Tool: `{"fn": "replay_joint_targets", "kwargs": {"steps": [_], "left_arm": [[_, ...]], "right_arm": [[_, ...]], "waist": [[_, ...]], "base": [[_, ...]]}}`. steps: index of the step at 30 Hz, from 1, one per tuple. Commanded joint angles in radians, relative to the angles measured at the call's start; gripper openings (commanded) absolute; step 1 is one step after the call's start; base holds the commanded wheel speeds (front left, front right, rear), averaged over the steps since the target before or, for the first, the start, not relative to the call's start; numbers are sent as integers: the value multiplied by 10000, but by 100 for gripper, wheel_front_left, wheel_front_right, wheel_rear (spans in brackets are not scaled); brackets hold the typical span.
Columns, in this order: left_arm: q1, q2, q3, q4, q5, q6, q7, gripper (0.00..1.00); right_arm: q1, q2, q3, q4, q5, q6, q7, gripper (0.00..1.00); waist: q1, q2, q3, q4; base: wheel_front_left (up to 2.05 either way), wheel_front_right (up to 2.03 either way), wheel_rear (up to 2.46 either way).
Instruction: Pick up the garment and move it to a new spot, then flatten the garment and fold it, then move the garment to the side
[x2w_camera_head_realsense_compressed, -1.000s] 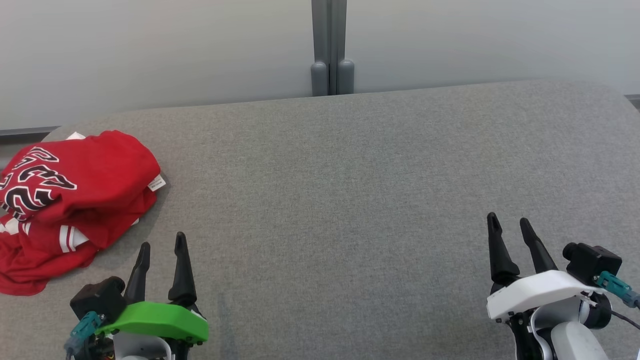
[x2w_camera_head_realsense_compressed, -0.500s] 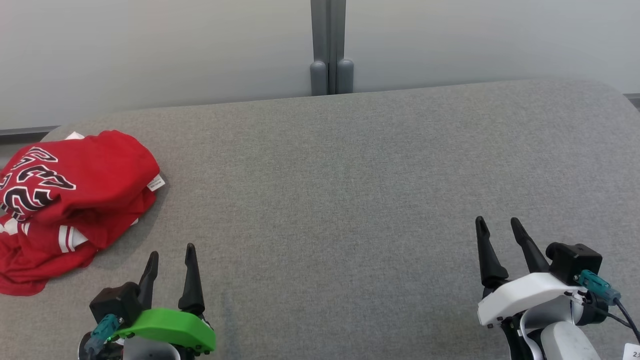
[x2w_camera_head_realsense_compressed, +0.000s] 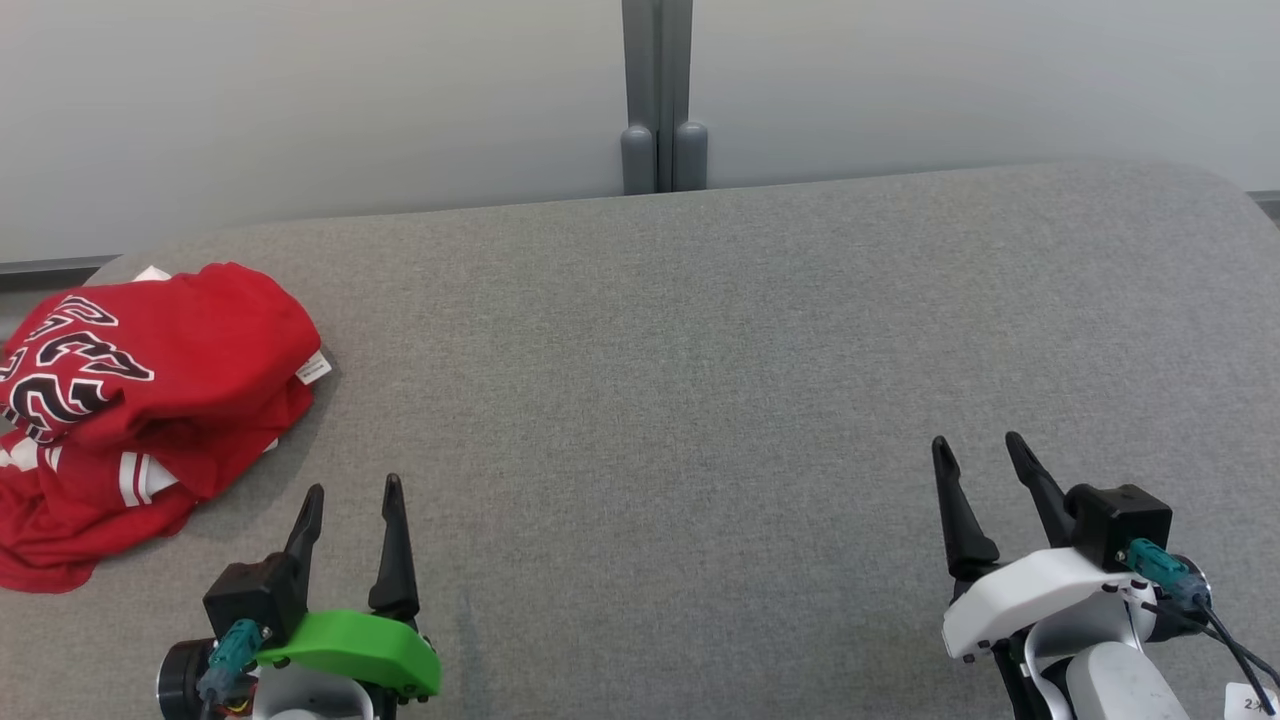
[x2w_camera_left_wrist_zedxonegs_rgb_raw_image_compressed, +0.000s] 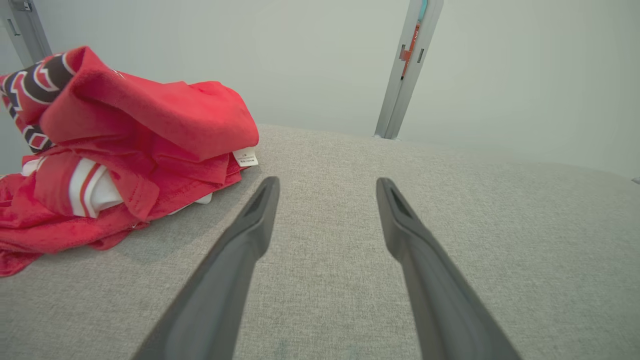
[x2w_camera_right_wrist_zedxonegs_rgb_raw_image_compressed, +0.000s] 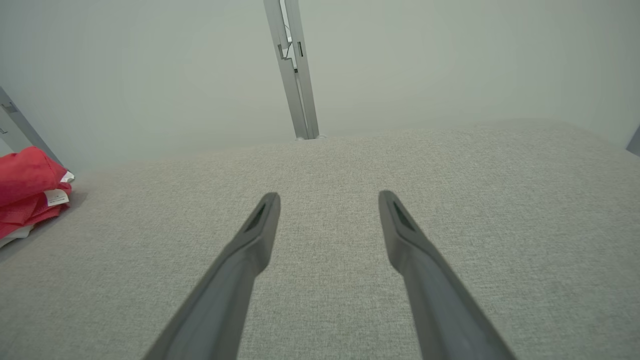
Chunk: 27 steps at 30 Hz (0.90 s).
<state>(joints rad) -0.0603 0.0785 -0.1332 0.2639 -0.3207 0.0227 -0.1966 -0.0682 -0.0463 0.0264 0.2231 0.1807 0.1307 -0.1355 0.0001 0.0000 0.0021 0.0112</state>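
Observation:
The garment (x2w_camera_head_realsense_compressed: 140, 400) is a red jersey with black and white lettering, lying in a rough folded heap at the far left of the grey table (x2w_camera_head_realsense_compressed: 700, 350). It also appears as the garment (x2w_camera_left_wrist_zedxonegs_rgb_raw_image_compressed: 125, 145) in the left wrist view and the garment (x2w_camera_right_wrist_zedxonegs_rgb_raw_image_compressed: 27, 192) at the left edge of the right wrist view. My left gripper (x2w_camera_head_realsense_compressed: 353, 486) stands open at the lower left, just right of the heap, holding nothing. Near the lower right, my right gripper (x2w_camera_head_realsense_compressed: 975, 442) is open and empty, far from the cloth.
A pale wall with a grey vertical post (x2w_camera_head_realsense_compressed: 657, 95) runs behind the table's far edge. The garment lies near the table's left edge. Bare grey cloth surface stretches between the two grippers.
Both grippers have drifted toward the middle: the left moved right and back toward me, the right moved left. The garment has stayed where it was.

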Motion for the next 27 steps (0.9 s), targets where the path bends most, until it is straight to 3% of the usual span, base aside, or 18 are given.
{"fn": "replay_joint_targets", "kwargs": {"steps": [1, 18, 27], "left_arm": [[-102, 105, -4, -95, 168, 72, -119, 100], [139, 118, -88, -251, 826, 246, -485, 100], [48, 24, -9, -324, 406, 292, -494, 100]], "right_arm": [[-36, -52, 22, -78, -188, 0, -91, 100], [75, -60, 87, -92, -1194, 1, -399, 100], [-4, -56, -95, 80, -674, 1, -604, 100]], "waist": [[-1, 0, -6, 4], [-1, 0, -34, 28], [-1, 0, 54, 27]], "base": [[0, 0, 0], [0, 0, 0], [0, 0, 0]]}}
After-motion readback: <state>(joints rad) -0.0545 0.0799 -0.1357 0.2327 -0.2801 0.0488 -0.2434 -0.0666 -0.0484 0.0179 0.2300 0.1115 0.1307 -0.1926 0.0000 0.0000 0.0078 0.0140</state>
